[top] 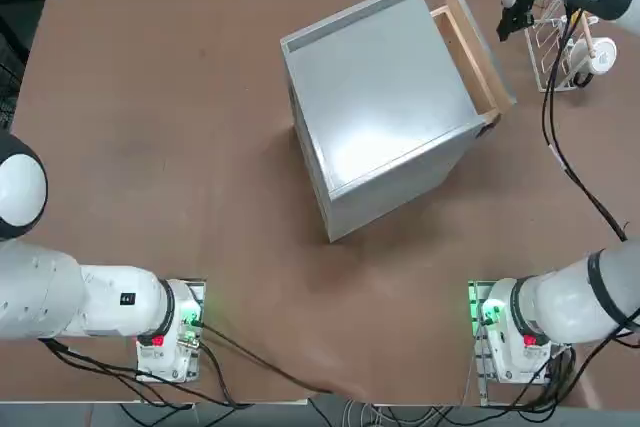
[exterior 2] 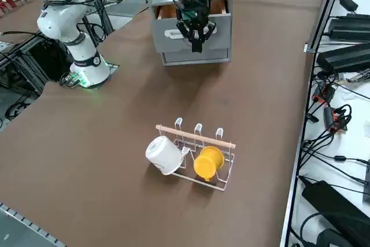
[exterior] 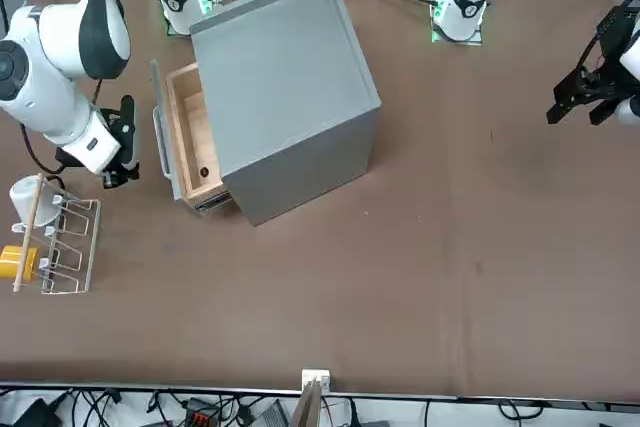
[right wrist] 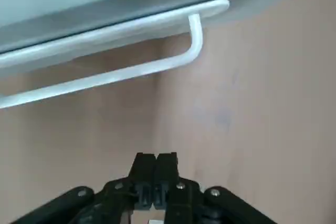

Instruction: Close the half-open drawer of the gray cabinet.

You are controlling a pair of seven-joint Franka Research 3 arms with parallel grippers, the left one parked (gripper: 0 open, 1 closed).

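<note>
Hovering just off the drawer front, right hand (right wrist: 153, 156) closed, nothing gripped. Drawer (exterior: 195, 127) part open, sticking out of the gray cabinet (exterior: 290, 87) on the side toward the right arm; wood interior visible, handle (right wrist: 105, 78) apart from the fingertips. Cabinet sits angled on the surface (exterior: 420, 247). Wire rack (exterior 2: 199, 154) near, on the right arm's side, carrying white mug (exterior 2: 164, 155) and yellow mug (exterior 2: 208, 162).

Rack (exterior 2: 228, 169) near cabinet's (exterior 2: 193, 56) drawer (exterior 2: 173, 26)
</note>
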